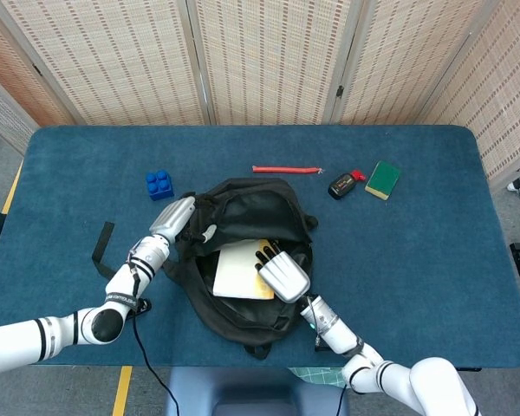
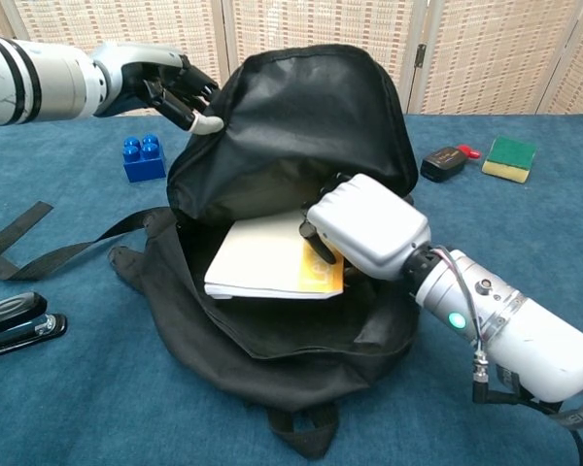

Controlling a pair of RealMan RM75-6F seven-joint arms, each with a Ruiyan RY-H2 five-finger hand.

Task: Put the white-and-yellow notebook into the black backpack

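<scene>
Right hand [image 2: 367,225] grips the notebook [image 2: 272,260] inside the backpack [image 2: 291,126]; left hand [image 2: 160,87] holds its flap; no writing legible.

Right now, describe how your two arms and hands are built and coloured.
Both arms are glossy white tubes with black bands and silver metal wrist sections. The right hand has a boxy white back and black fingers; its wrist shows a green light and a thin cable. The left hand is silver-grey with dark fingers, one white-tipped.
</scene>
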